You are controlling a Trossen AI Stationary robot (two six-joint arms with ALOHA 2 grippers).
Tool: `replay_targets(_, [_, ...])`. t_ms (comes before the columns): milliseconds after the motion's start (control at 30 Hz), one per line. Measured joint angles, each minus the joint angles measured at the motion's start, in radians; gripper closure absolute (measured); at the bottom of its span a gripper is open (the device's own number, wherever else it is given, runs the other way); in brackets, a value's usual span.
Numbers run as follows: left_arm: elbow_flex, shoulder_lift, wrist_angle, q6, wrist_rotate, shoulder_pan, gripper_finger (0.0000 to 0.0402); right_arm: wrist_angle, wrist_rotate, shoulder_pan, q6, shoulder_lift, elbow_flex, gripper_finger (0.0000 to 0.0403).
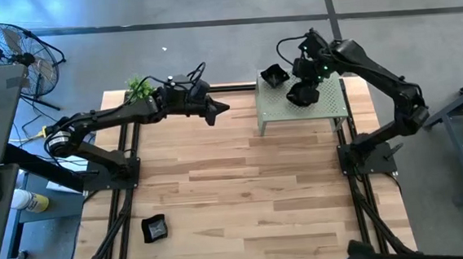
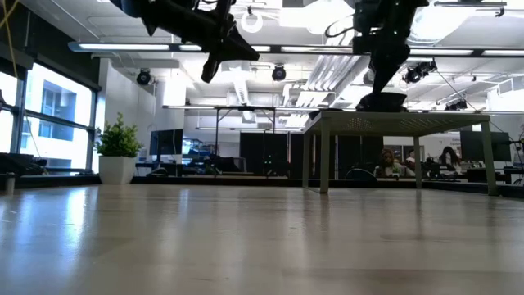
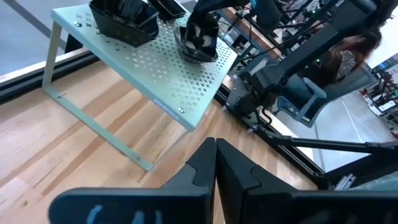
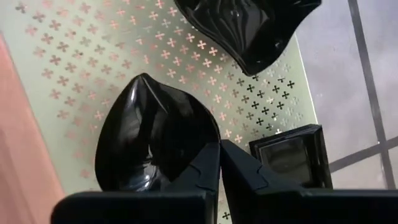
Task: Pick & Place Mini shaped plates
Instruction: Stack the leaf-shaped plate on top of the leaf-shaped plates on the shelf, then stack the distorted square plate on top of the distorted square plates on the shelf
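Right gripper (image 4: 219, 163) pinched on rim of glossy leaf plate (image 4: 155, 134), upper right; stiff, slippery, chip-prone, grip thin edge; left gripper (image 1: 220, 108) together, empty

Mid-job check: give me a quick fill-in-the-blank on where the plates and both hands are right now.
1. The right hand is shut on the rim of a black plate on top of the pale green ____.
2. The left hand hangs above the table with its fingers ____ and holding nothing.
3. One square plate lies alone on the wood near the table's front ____ corner.

Missing words: stand; shut; left
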Motion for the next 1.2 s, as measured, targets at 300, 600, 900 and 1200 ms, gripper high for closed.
replay_targets(300, [0.0, 0.0, -0.022, 0.0, 0.005, 0.0, 0.0395, -0.002, 0.015, 0.001, 0.018, 0.0, 0.006, 0.0332])
replay_targets(600, [0.0, -0.049, -0.233, 0.183, 0.051, 0.0, 0.0395, 0.008, -0.071, 0.037, 0.218, -0.101, 0.045, 0.0338])
replay_targets(900, [0.001, -0.227, -0.691, 0.246, 0.056, -0.053, 0.0401, 0.311, -0.1, 0.295, 0.527, -0.343, -0.229, 0.0383])
replay_targets(1200, [-0.009, -0.35, -1.18, 0.129, -0.064, -0.344, 0.0401, 0.604, -0.023, 0.488, 0.708, -0.443, -0.457, 0.0395])
